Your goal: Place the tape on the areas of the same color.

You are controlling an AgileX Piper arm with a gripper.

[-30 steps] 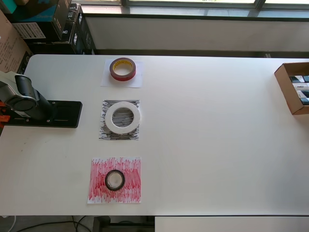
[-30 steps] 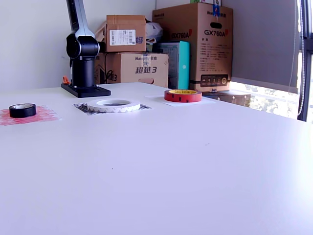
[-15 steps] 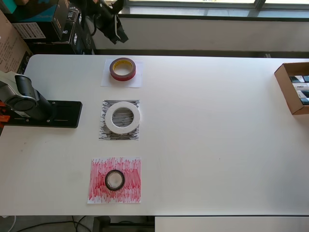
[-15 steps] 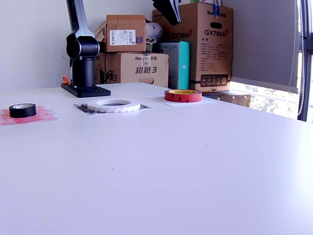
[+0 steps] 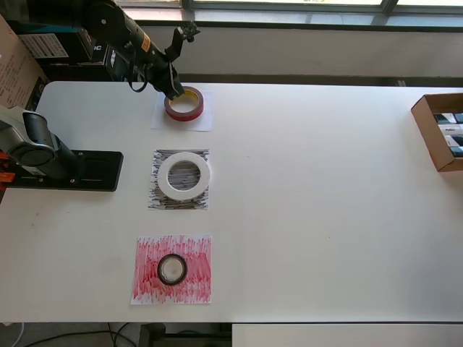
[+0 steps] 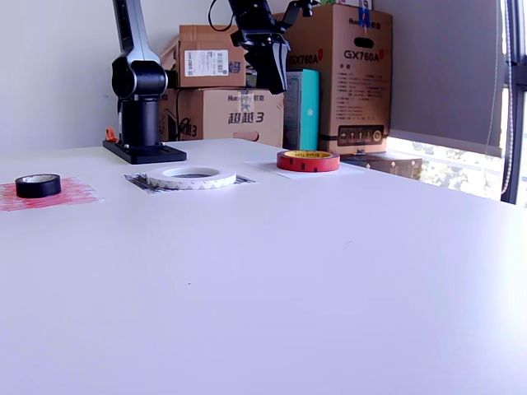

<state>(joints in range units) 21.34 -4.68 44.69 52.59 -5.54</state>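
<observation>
Exterior view shows the claw [image 6: 276, 82] (shut) raised above the red tape [image 6: 307, 160], overhead overlaps them.

The Piper arm's base [image 5: 32, 152] sits at the overhead view's left edge of the table; in the exterior view its dark column [image 6: 138, 86] rises upright. The forearm [image 5: 119, 32] reaches across and angles downward. The gripper [image 6: 275, 82] points down and hangs in the air, clear of the tabletop. Its jaws are shut.
</observation>
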